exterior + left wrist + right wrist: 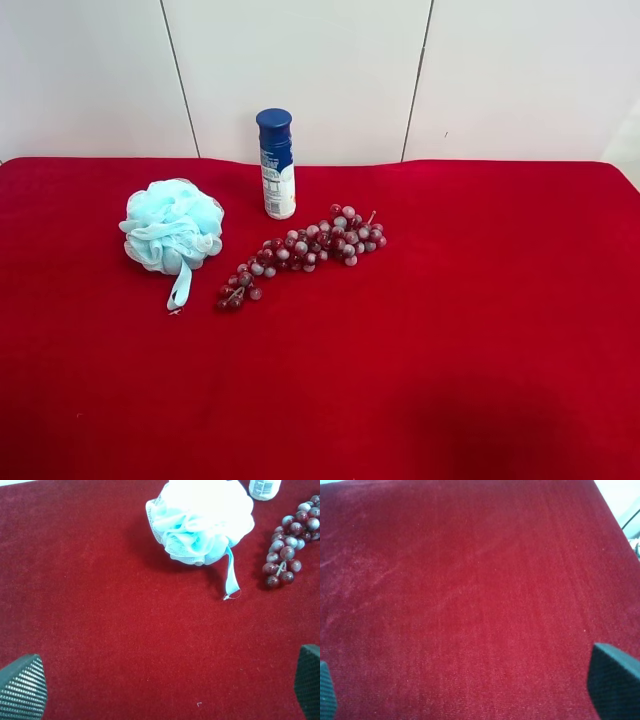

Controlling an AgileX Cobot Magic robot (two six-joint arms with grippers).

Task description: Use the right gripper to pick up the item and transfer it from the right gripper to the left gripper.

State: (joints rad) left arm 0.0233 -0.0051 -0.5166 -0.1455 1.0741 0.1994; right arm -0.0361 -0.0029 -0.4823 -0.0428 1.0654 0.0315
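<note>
The light-blue mesh bath pouf lies on the red cloth at the exterior high view's left, its pale ribbon loop trailing toward the front. It also shows in the left wrist view, some way ahead of my open left gripper, whose fingertips frame bare cloth. My right gripper is open and empty over bare red cloth; its fingertips show at the frame's corners. Neither arm shows in the exterior high view.
A red grape bunch lies just right of the pouf, also in the left wrist view. A blue-capped white bottle stands behind them near the white wall. The red cloth covers the whole table.
</note>
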